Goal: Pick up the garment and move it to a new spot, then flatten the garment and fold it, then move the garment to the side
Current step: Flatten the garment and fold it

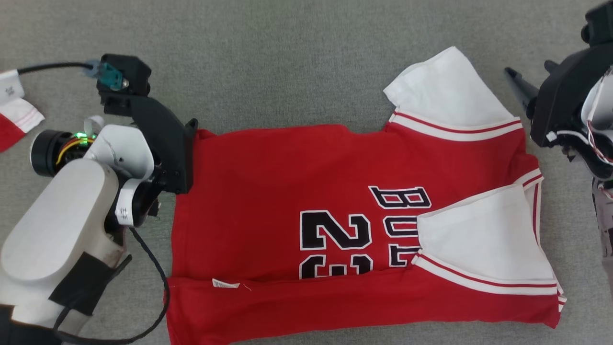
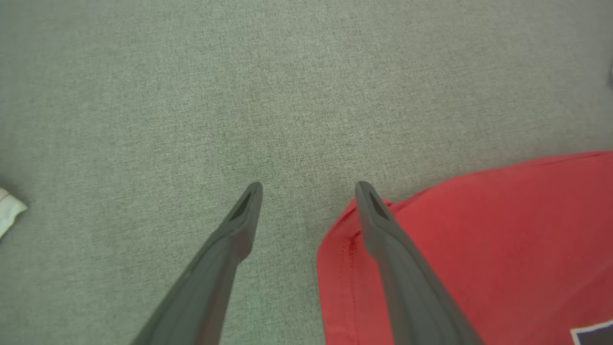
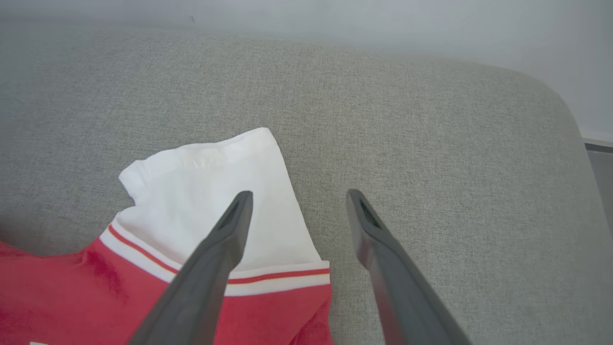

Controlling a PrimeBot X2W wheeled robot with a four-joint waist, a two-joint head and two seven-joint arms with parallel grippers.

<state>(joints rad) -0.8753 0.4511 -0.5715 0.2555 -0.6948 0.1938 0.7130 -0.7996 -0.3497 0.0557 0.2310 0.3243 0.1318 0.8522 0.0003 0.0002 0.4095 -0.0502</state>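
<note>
Red cloth jersey (image 1: pixel 287 182) w/ black numerals flat on grey fabric cushion (image 1: pixel 287 57), near edge folded up. L gripper (image 2: pixel 309 191) spread, empty, over hem corner (image 2: pixel 335 261). R gripper (image 3: pixel 297 199) spread, empty, above far white sleeve (image 3: pixel 201 191).

Grey woven upholstered cushion (image 1: pixel 297 62) with a rounded corner, pale wall (image 3: pixel 431 24) behind it, red-and-white cloth piece (image 1: pixel 14 117) lying on it at the left.

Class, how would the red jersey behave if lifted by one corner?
Probably floppy: the red jersey lies folded over itself. Likely light, being thin cloth. Unlikely to roll, lying flat on the grey cushion.
</note>
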